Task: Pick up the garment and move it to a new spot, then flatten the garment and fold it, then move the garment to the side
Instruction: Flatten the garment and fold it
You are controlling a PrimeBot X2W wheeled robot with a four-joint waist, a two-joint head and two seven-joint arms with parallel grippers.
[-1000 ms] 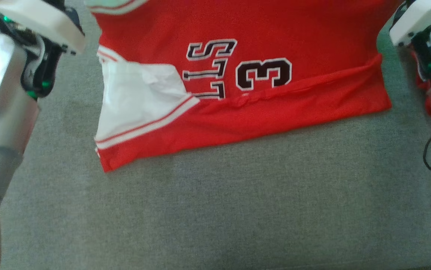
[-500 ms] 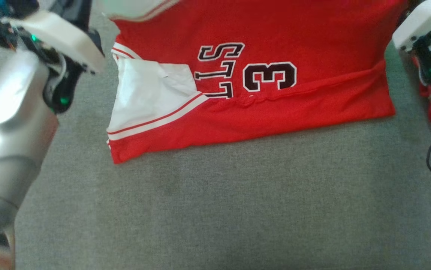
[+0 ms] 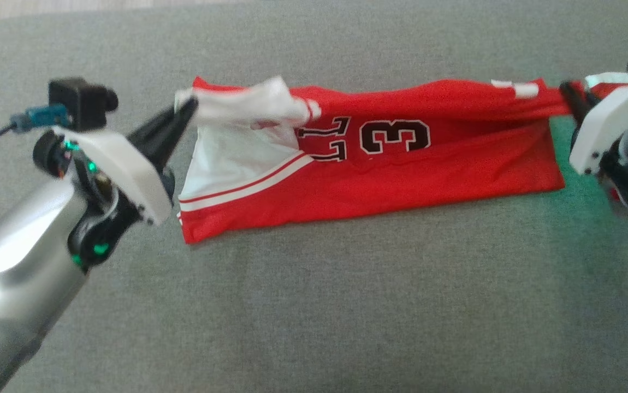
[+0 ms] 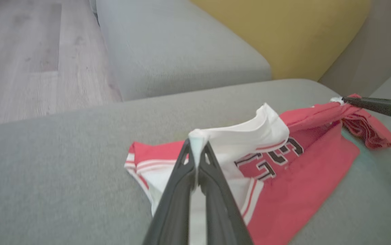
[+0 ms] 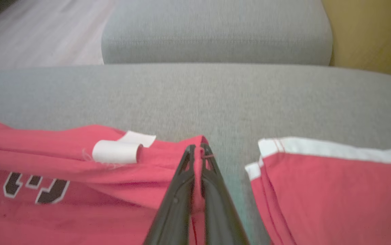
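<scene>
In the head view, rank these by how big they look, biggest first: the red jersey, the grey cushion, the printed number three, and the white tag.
1. grey cushion
2. red jersey
3. number three
4. white tag

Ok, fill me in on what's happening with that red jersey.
The robot is partway through folding a red jersey on a grey sofa cushion. Its left gripper is shut on the white-trimmed corner. Its right gripper is shut on the red edge at the other end. The far edge is lifted and stretched between them, while the near half lies flat. Another red garment lies beside the right gripper.
</scene>
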